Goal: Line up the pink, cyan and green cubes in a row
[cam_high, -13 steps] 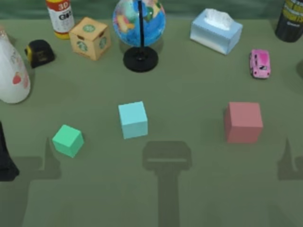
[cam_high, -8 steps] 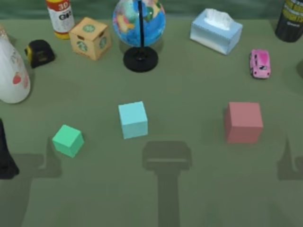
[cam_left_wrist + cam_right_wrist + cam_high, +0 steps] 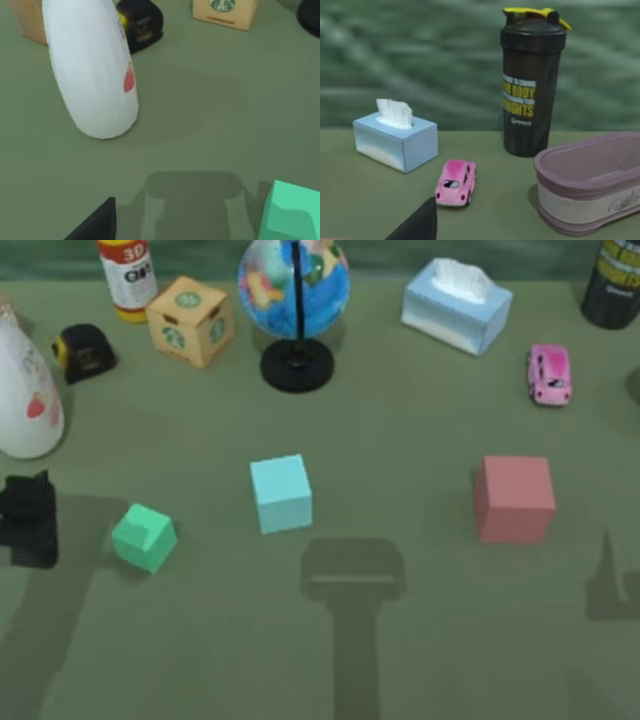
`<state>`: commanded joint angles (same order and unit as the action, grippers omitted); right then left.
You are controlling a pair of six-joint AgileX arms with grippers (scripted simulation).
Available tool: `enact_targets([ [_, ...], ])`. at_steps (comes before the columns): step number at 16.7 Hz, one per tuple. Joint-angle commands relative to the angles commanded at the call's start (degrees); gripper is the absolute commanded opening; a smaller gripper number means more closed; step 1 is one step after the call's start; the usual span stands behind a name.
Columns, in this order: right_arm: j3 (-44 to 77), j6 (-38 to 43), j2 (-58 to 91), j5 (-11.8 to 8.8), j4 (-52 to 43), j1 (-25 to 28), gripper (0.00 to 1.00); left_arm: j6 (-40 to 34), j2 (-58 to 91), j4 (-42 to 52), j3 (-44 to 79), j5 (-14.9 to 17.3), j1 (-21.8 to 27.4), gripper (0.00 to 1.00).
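Observation:
The mint green cube sits at the left of the table, with the light cyan cube near the middle and the larger salmon pink cube to the right. My left gripper hovers at the table's left edge, just left of the green cube and apart from it. In the left wrist view one dark finger shows far to the side, with nothing between the fingers, and the green cube lies off to one side. My right arm is outside the top view; its wrist view shows one finger.
A white bottle stands close behind the left gripper. Along the back are a black tape measure, a cardboard box, a globe, a tissue box, a pink toy car and a black shaker. A pinkish basin shows in the right wrist view.
My left gripper has moved from the lower left edge up and inward towards the green cube, and its shadow now falls on the table beside that cube. The cubes have not moved.

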<state>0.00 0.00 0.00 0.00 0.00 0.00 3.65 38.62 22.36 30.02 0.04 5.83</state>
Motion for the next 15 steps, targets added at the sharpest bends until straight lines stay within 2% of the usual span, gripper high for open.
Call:
enact_targets([
  [8, 0.00, 0.00, 0.00, 0.00, 0.00, 0.00, 1.00, 4.12, 46.26, 24.78, 30.73, -0.24, 6.17, 1.00],
  [15, 0.00, 0.00, 0.00, 0.00, 0.00, 0.00, 1.00, 6.15, 68.85, 37.25, 48.47, -0.04, 9.52, 1.00],
])
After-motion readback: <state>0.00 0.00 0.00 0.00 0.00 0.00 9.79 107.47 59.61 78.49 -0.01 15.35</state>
